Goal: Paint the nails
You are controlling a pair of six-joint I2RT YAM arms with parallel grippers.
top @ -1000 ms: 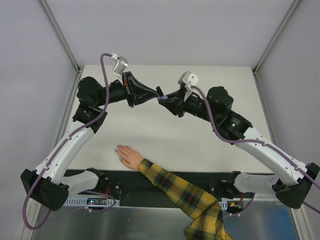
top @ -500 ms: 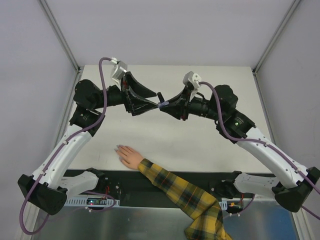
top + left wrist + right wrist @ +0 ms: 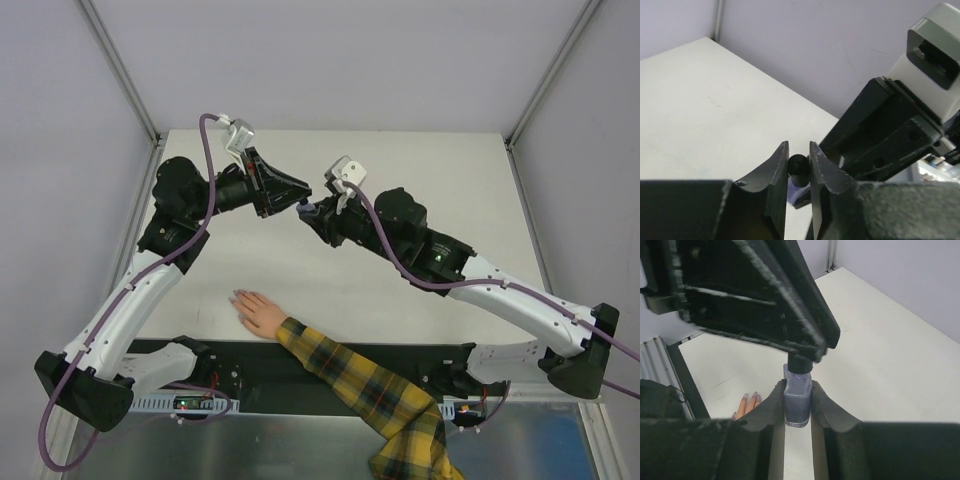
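**Gripped at both ends above the table**

Holds the small purple polish bottle [image 3: 798, 401] upright in the right gripper [image 3: 798, 390], fingers pressed tight against both sides of the glass. Pinches the black cap [image 3: 798, 163] with the left gripper [image 3: 799, 152], fingertips closed on it, cap sitting directly atop the bottle neck. Brings both claws tip to tip over the far half of the white table [image 3: 450, 180], clear of the surface. Has the mannequin hand [image 3: 258, 312] lying flat near the table's front edge, left of centre, well apart from the bottle. Shows the nails [image 3: 238, 297], pale lilac-grey, at the fingertips pointing far-left; catches them again left of the bottle in the right wrist view. Trails the yellow-and-black plaid sleeve [image 3: 365, 390] toward the near right, across the black base rail [image 3: 260, 362].
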